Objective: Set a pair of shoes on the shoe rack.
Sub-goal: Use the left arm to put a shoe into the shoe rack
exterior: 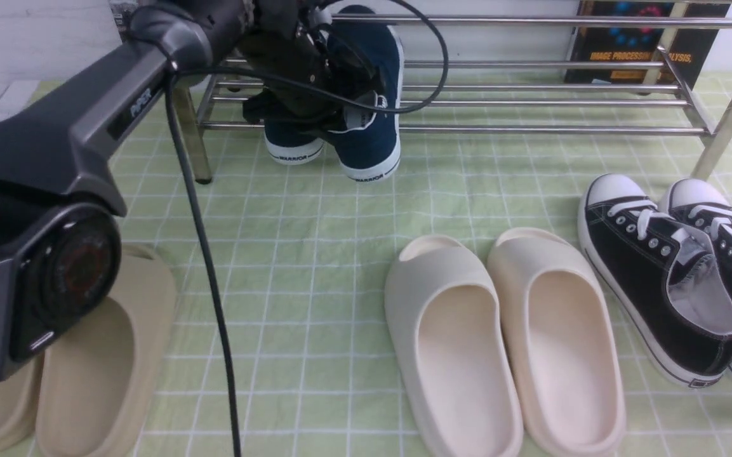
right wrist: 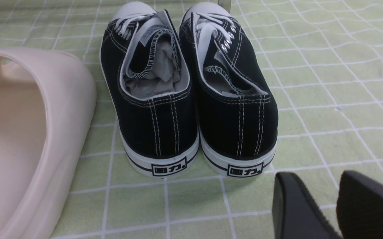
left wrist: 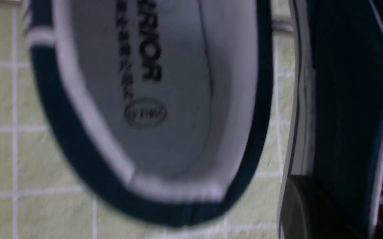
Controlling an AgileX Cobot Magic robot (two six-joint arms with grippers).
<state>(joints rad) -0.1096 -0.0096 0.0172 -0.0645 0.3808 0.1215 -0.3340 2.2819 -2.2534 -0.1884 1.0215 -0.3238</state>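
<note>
Slides in beige foam [exterior: 93,374] are seen nearest, at L, partly hidden by the L arm's joint [exterior: 42,279]. Cream foam slides [exterior: 505,343] are set side by side at centre, toes pointed away. Black lace-up sneakers [exterior: 664,279] are placed just beside them at R, white toe caps turned toward the rack. All are carried on the bench's green checked cloth [exterior: 315,254]. R tool [right wrist: 322,189] is held behind the black sneakers' heels, apart from them, its fingers [right wrist: 294,209] parted w/ only cloth between.

Farther off, the shoe rack [exterior: 531,130] of steel tubes is stood across the back. Navy slip-on sneakers [exterior: 369,127] are found at its L end, toes in over the lower bars, "WARRIOR" heels jutting out front. L tool [exterior: 324,82] is pressed in at their openings. In the wrist view one finger [left wrist: 297,209] is laid against a sneaker's side and the other is hidden, so clenched or released can't be told. A dark book [exterior: 626,44] is propped behind the rack at R.
</note>
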